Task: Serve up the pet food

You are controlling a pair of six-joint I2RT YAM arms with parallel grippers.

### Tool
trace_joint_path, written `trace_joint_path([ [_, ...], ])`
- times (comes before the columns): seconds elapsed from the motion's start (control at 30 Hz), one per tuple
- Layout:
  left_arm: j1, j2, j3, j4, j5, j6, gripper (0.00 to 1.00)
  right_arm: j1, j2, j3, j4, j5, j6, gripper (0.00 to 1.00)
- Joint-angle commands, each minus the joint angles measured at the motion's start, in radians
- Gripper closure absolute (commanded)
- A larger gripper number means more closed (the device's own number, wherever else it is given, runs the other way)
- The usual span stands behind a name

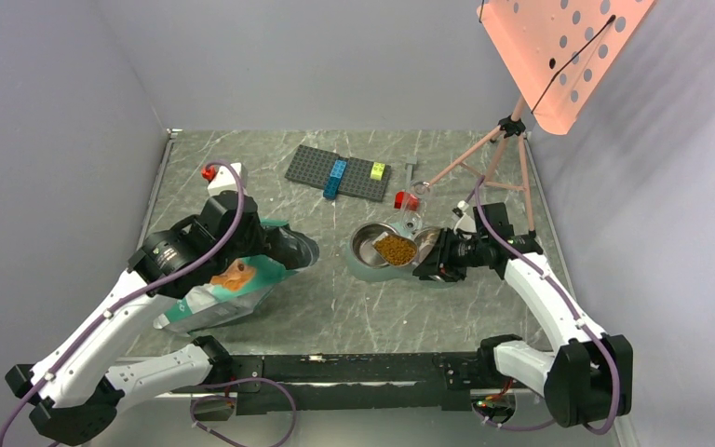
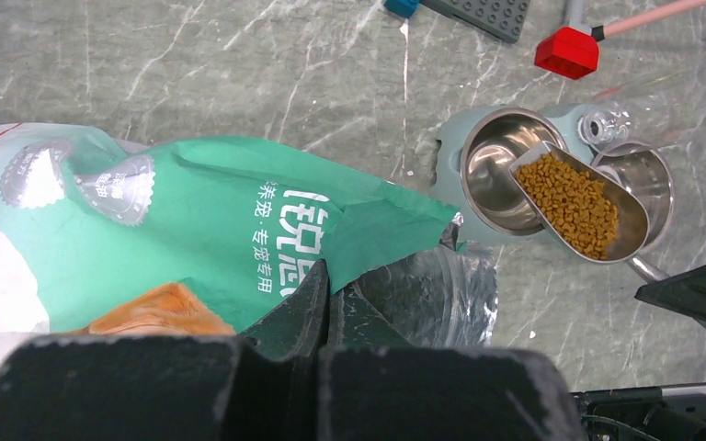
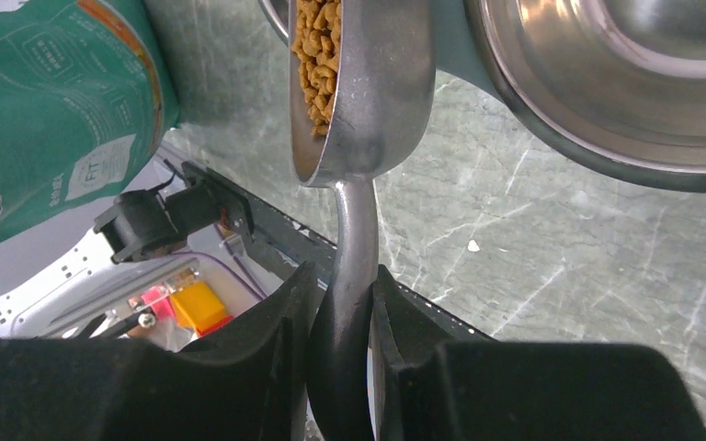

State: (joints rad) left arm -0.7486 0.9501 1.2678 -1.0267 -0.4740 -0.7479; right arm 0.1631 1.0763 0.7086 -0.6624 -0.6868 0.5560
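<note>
Kibble (image 2: 575,202) sits in scoop (image 2: 630,227), a heap of orange-brown pellets covering most of the pan. Scoop is held over dish (image 2: 446,161), lying across the divide between its two steel bowls. Its open lip is over pouch-side bowl (image 2: 487,175) and its heel is over far bowl (image 2: 654,179). Cannot tell whether scoop touches a rim. Both bowls show bare, shiny steel.

Right gripper (image 3: 340,303) is clamped on handle (image 3: 356,230), one finger pressed to each side. Handle curves out from between them to the pan. From the right wrist view the pan is seen nearly edge-on, with kibble piled against its wall.

Left gripper (image 2: 329,287) has its fingers drawn together at the top edge of pouch (image 2: 239,211), the film apparently pinched between them, just beside the open mouth with its silvery lining. Pouch is teal and white with an orange print. It is held up with its mouth toward dish and a strip of bare marbled top between the two.

Behind dish: grey baseplate (image 1: 312,168) carrying blue brick (image 1: 335,178) and yellow-green brick (image 1: 378,170). Red block (image 1: 406,199) is near dish's rear edge. Tripod (image 1: 507,154) stands at the right rear, bearing pink perforated panel (image 1: 559,56).
</note>
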Motion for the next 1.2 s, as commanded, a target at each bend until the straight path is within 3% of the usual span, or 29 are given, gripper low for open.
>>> trace_joint_path([
  [0.0, 0.002, -0.043, 0.012, 0.110, 0.026, 0.013, 1.00, 0.031, 0.022, 0.102, -0.088, 0.077, -0.011, 1.00],
  [0.37, 0.001, -0.068, -0.003, 0.116, 0.035, 0.022, 1.00, 0.216, 0.132, 0.272, -0.229, 0.237, 0.067, 1.00],
  [1.17, 0.002, -0.142, -0.044, 0.162, 0.005, 0.057, 1.00, 0.312, 0.329, 0.594, -0.531, 0.414, 0.062, 1.00],
])
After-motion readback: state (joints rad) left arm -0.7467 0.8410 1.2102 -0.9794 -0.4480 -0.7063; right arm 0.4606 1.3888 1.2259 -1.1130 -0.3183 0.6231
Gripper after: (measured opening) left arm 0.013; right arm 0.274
